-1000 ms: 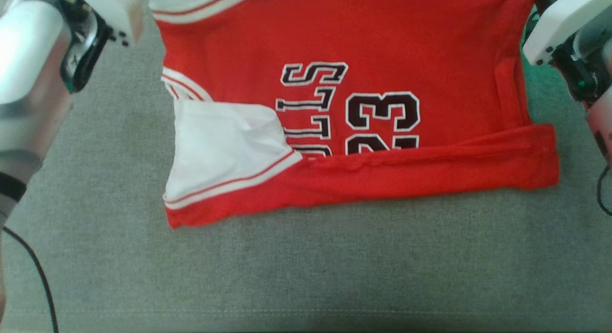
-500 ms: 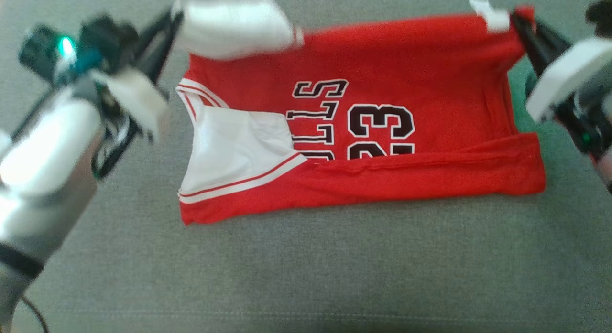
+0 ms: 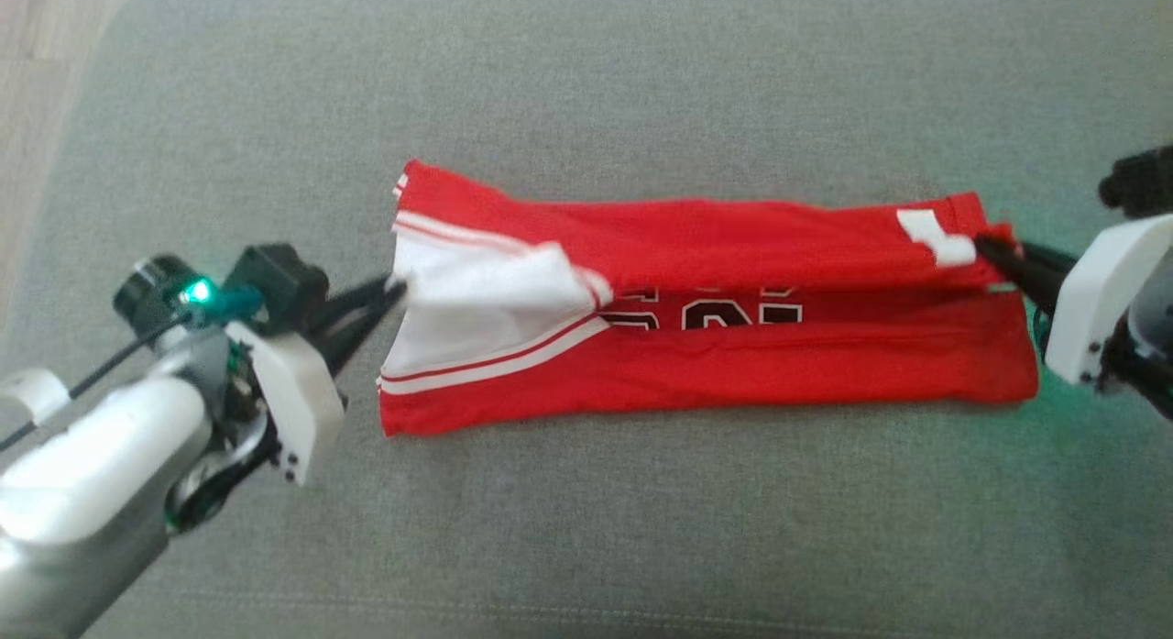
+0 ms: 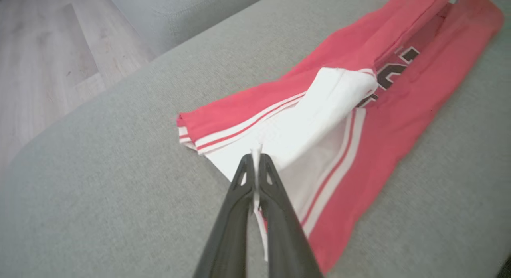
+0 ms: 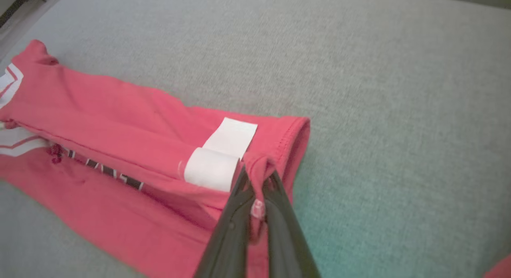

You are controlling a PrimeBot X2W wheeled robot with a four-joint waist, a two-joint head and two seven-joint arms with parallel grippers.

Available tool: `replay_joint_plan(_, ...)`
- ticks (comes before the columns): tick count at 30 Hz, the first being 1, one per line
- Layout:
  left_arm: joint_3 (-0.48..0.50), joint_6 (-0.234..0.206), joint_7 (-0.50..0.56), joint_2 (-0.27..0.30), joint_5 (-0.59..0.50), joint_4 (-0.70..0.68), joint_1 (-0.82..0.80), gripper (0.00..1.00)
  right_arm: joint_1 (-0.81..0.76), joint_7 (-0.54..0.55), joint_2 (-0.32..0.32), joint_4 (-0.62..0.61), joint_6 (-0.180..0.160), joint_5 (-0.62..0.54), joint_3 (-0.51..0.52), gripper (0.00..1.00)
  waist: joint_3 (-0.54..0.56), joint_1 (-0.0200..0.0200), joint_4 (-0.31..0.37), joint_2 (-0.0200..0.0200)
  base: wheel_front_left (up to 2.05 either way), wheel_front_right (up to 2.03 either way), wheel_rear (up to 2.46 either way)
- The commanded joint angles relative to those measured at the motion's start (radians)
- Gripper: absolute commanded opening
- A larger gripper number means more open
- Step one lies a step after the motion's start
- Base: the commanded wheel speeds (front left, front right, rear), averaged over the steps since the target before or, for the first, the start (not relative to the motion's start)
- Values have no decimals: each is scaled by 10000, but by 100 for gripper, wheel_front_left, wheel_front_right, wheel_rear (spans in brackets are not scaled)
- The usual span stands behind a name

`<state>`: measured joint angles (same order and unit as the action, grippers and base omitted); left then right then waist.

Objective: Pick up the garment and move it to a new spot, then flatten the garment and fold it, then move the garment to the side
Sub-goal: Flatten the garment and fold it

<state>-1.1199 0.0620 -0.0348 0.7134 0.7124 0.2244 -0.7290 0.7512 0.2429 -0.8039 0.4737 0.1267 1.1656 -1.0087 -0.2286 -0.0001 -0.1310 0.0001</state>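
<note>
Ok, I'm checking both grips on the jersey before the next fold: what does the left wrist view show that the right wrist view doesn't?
Left wrist view: the left gripper shut on the white fabric at one end of the jersey.
Right wrist view: the right gripper shut on the red hem corner, beside a white label.
Both: the red jersey folded lengthwise, its lettering partly covered, lying on the grey cushion.

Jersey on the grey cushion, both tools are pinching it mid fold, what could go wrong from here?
1. The left tool pinches only a thin edge of the white panel; it might slip out before the flap lands.
2. The white panel looks bunched, so releasing now could leave a lumpy fold in the jersey.
3. The right tool grips the hem corner beside the white label; a tug could drag the layers askew.
</note>
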Motion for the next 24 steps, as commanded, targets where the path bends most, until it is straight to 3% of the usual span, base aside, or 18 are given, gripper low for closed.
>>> replay_joint_plan(1,422,6,179,572,96,-338,-244,0,-206,119,-496,-264,40,122,-3,0,90,1,20,-1,0,0,0)
replay_joint_plan(8,106,-43,977,954,414,-1104,204,0,-414,1130,-878,-805,40,664,-226,0,331,1,154,-1,0,0,0)
replay_joint_plan(16,-232,-167,1102,632,338,-872,484,0,-635,1555,-718,-723,40,629,-462,0,456,1,297,-1,0,0,0)
replay_joint_plan(17,-266,-187,1103,571,337,-773,518,10,-692,1576,-648,-593,40,727,-409,83,476,1,330,-1,0,0,0)
replay_joint_plan(18,-290,-218,1087,512,328,-683,549,82,-742,1679,-558,-464,40,875,-354,100,507,1,364,-1,0,0,0)
replay_joint_plan(19,-272,-303,1032,448,331,-597,577,100,-747,1709,-478,-435,40,941,-306,100,534,1,392,-1,0,0,0)
replay_joint_plan(24,556,-1015,89,-108,1105,-272,833,100,-708,860,-143,-522,40,1060,268,100,697,1,556,-1,0,0,0)
